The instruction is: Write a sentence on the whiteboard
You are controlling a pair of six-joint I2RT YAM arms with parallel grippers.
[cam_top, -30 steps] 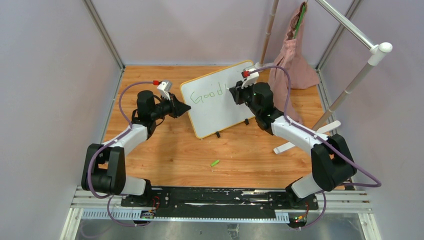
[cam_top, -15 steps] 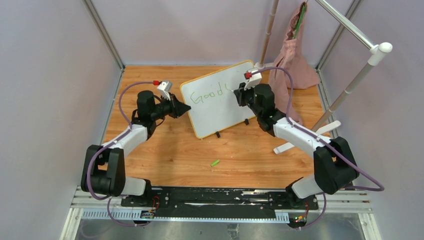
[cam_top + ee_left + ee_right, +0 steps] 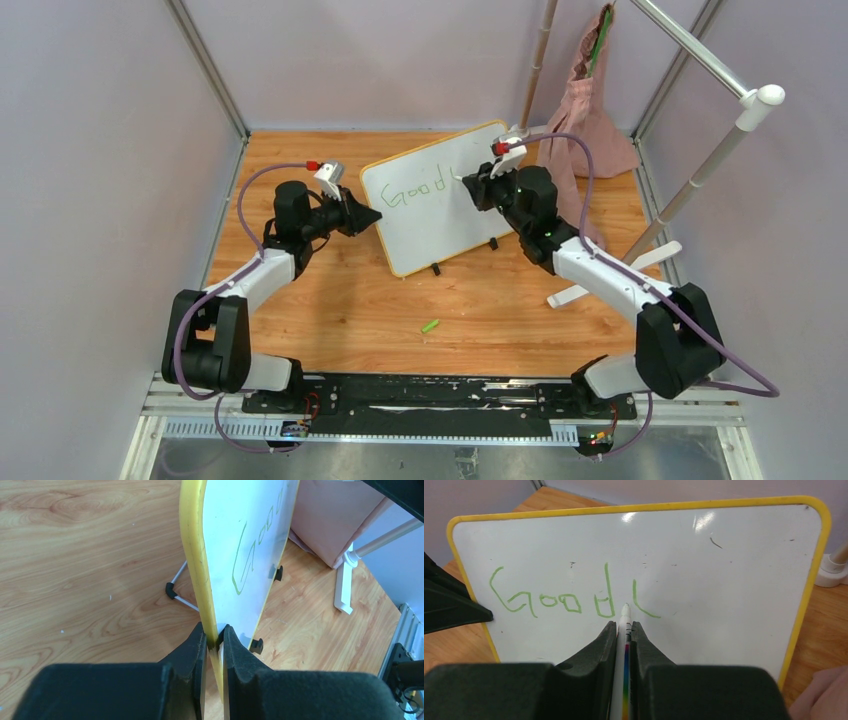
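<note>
The small white whiteboard with the thin yellow frame (image 3: 437,215) stands tilted on its two black feet at the far middle of the wooden table (image 3: 330,300), between the two arms. The left gripper (image 3: 214,633) is closed on the left edge of the frame, about halfway up, with one finger on the front and one on the back. The right gripper (image 3: 624,626) is closed on a thin white marker with a coloured stripe (image 3: 626,613), which points at the board just after the green word "Good".

I judge the board to be light, thin and stiff. Its writing face looks smooth and glossy, so it is probably slippery for the pads. On such small feet it may slide or tip backward when the marker presses. The frame edge seems the right place to hold it, because a grip there does not cover the writing area.

From these views I cannot tell if the marker tip touches the surface. The last green stroke is hard to read; it may be a new letter or a mark. Most of the marker is hidden between the fingers. The back of the board is mostly hidden as well. A small green piece (image 3: 430,326) lies on the table nearer the arms, too small to identify.
</note>
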